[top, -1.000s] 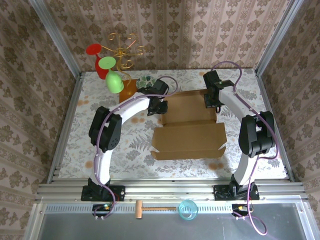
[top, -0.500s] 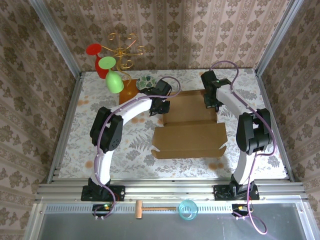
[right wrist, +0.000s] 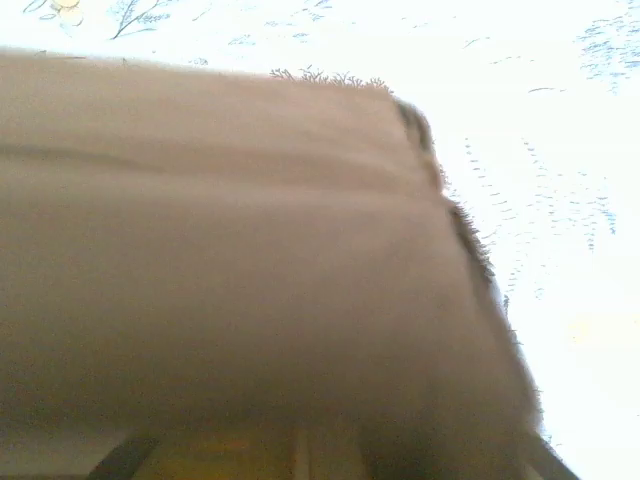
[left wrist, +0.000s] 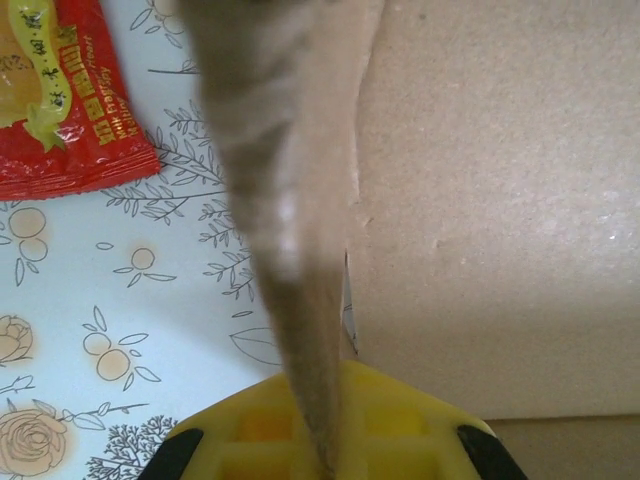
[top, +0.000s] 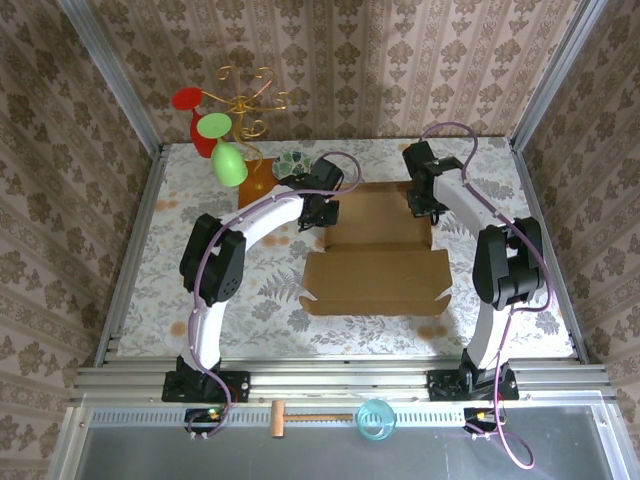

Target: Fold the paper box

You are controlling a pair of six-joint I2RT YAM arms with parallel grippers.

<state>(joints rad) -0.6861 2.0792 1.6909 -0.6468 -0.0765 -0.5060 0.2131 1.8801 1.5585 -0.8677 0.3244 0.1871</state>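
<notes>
The paper box sat mid-table between the two arms, more an opened-out sheet than a container. The near panel lay flat with its little tabs pointing at the arm bases, and the far panel sat behind it across a crease. One actual vessel I could spot was a teal cup down on the near ledge by the bases, and I couldn't tell its contents from above.

Plenty was hard to read. In the left wrist view a cardboard flap stood on edge, badly blurred, running straight down into the middle of the yellow gripper body, with the fingers hidden behind it. A red snack packet was cut off at the top-left corner. The right wrist view was nearly all out-of-focus brown cardboard, with a strip of bright tablecloth past its frayed corner.

Both arms reached forward and bent inward. The left gripper was at the far panel's left edge and the right gripper at its far right corner. Whether either was clamped on the cardboard, I honestly couldn't tell.
</notes>
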